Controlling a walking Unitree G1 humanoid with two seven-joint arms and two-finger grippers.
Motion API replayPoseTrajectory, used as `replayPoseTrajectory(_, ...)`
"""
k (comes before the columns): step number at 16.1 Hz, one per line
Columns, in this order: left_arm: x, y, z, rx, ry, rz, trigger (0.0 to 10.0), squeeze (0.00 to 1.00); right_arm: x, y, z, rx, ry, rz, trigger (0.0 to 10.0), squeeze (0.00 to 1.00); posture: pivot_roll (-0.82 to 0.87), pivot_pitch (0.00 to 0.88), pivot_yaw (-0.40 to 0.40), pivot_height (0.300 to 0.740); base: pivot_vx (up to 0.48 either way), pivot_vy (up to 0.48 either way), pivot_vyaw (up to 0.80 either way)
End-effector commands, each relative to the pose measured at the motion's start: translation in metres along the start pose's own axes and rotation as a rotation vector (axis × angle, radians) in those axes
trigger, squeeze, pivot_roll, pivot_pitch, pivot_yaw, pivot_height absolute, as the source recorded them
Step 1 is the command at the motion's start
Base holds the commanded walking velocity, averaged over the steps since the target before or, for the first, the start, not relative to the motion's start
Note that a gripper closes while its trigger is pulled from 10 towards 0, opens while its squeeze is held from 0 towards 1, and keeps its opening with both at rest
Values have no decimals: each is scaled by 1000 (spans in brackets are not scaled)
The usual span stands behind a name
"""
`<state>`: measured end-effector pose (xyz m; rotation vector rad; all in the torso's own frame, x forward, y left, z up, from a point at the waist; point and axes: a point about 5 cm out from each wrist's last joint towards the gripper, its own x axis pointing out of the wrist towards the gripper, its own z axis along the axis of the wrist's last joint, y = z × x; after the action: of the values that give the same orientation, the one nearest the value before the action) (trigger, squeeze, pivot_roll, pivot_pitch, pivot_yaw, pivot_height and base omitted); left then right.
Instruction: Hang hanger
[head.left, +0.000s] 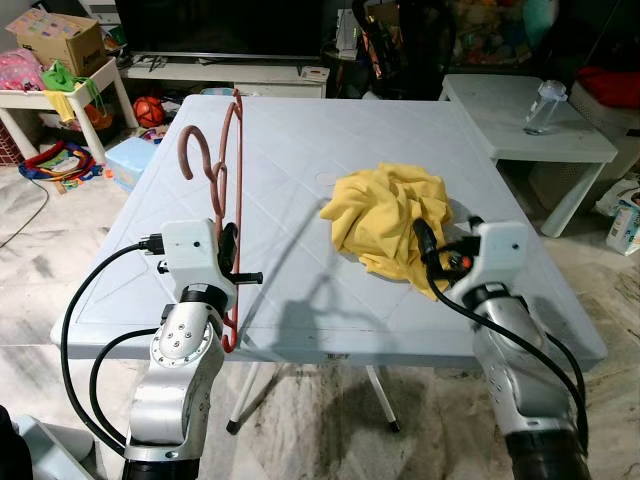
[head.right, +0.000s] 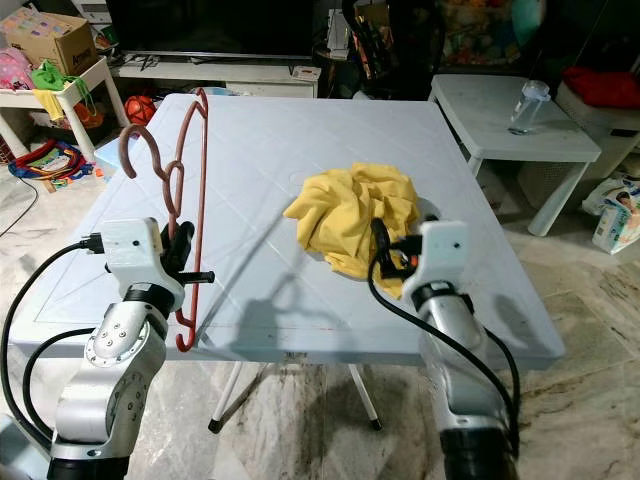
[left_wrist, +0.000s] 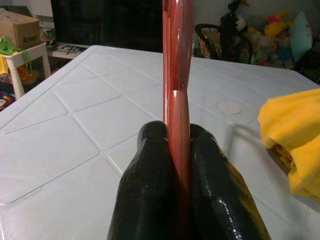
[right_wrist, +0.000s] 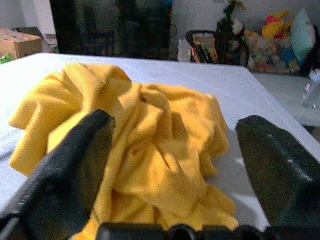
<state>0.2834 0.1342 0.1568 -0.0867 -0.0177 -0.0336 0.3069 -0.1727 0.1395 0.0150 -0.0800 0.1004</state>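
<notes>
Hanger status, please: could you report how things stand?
Left gripper shut on red hanger, held upright. Right gripper open, at yellow garment crumpled on white table. Nothing blocking.

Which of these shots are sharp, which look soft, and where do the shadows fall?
Left eye view: sharp, evenly lit; the hanger and arms cast soft shadows on the table. Left wrist view: the left gripper and hanger are soft up close, with glare on the fingers. Right wrist view: the yellow cloth is slightly blurred, the right gripper dark, the background dim.
</notes>
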Motion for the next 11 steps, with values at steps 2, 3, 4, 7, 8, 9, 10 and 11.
replayPoseTrajectory(2,-3,-3,-10,6,60,-12,10000,0,-2,-4,5,13,-5,-29,10000,0,41,21,-10,740,-122,0,0)
replayPoseTrajectory(3,-2,-3,-10,7,61,-16,10000,0,0,-3,6,16,-6,-30,10000,0,41,18,-8,740,-251,0,0)
replayPoseTrajectory(4,-1,-4,-9,9,59,-19,10000,0,1,-1,6,20,-4,-26,10000,0,42,17,-8,740,-251,0,0)
replayPoseTrajectory(7,2,-3,-7,15,55,-20,10000,0,2,6,5,29,13,16,10000,0,43,13,-7,740,-259,0,0)
replayPoseTrajectory(8,3,-3,-6,17,52,-19,10000,0,1,7,5,28,17,22,10000,0,45,14,-9,740,-262,0,0)
replayPoseTrajectory(9,2,-3,-6,16,51,-18,10000,0,1,8,5,30,19,22,10000,0,45,16,-10,740,-266,0,0)
replayPoseTrajectory(10,2,-4,-7,14,52,-19,10000,0,1,9,5,38,25,32,10000,0,47,17,-12,740,-270,0,0)
replayPoseTrajectory(11,2,-5,-7,9,56,-15,10000,0,1,10,5,35,26,40,10000,0,47,17,-12,740,-281,0,0)
